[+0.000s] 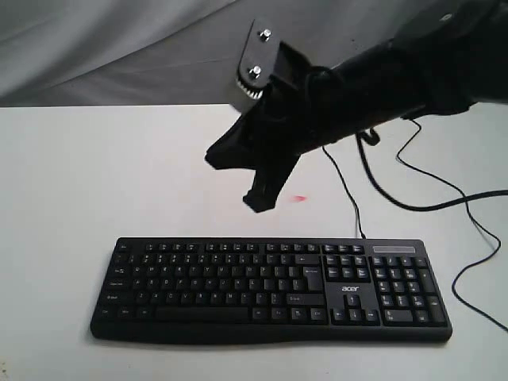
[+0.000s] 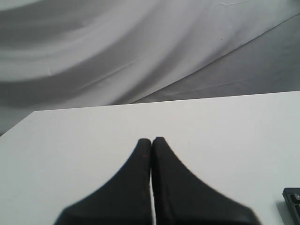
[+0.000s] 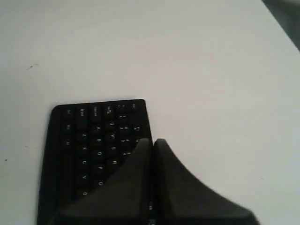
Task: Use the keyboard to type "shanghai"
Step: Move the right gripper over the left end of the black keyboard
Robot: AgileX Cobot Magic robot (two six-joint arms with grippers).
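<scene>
Hovering clear of the keyboard [image 1: 238,290], our right gripper [image 3: 151,143] has its fingers pressed together, gripping nothing. The keyboard lies flat near the front edge of the table [image 1: 71,175], its cable [image 1: 348,194] trailing back. Our left gripper [image 2: 151,140] is likewise pinched closed over bare tabletop. Open table spreads behind the keyboard and off its left end.

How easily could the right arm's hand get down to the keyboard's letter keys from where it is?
Probably yes. The right hand hangs shut in the air just behind the keyboard, near its letter keys, with nothing between them. The cable runs off to one side of that path.
</scene>
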